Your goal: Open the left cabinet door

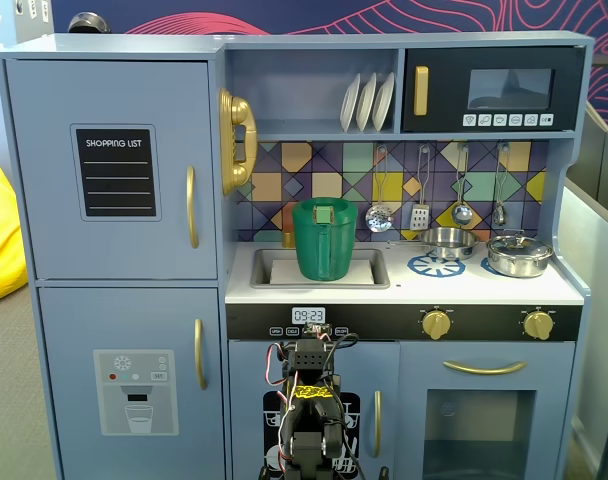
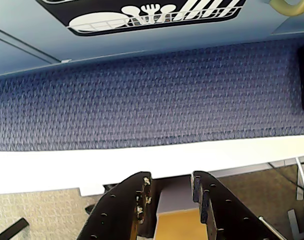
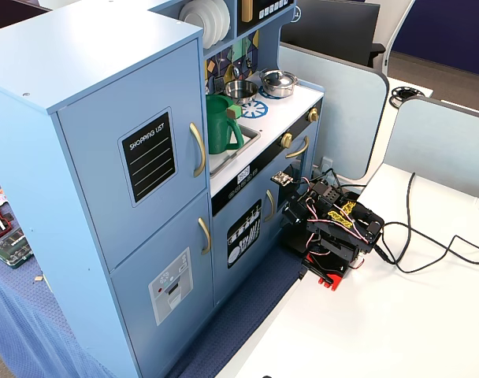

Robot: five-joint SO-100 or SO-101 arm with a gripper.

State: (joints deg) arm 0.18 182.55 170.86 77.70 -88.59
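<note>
The left cabinet door (image 1: 114, 170) is light blue, with a black "SHOPPING LIST" panel (image 1: 115, 172) and a vertical gold handle (image 1: 191, 207). It stands shut at the kitchen's upper left, and also shows in the other fixed view (image 3: 137, 157) with its handle (image 3: 198, 150). My arm (image 1: 309, 415) is folded low in front of the small door with the dishes picture (image 2: 157, 12), well below and right of that handle. In the wrist view my gripper (image 2: 171, 176) points down at the blue mat (image 2: 152, 95), jaws slightly apart and holding nothing.
The lower door with the dispenser graphic (image 1: 134, 390) is below the task door. A green pitcher (image 1: 324, 240) stands in the sink. The oven door (image 1: 484, 410) is on the right. Cables (image 3: 428, 244) lie on the white table (image 3: 397, 315) behind the arm (image 3: 334, 228).
</note>
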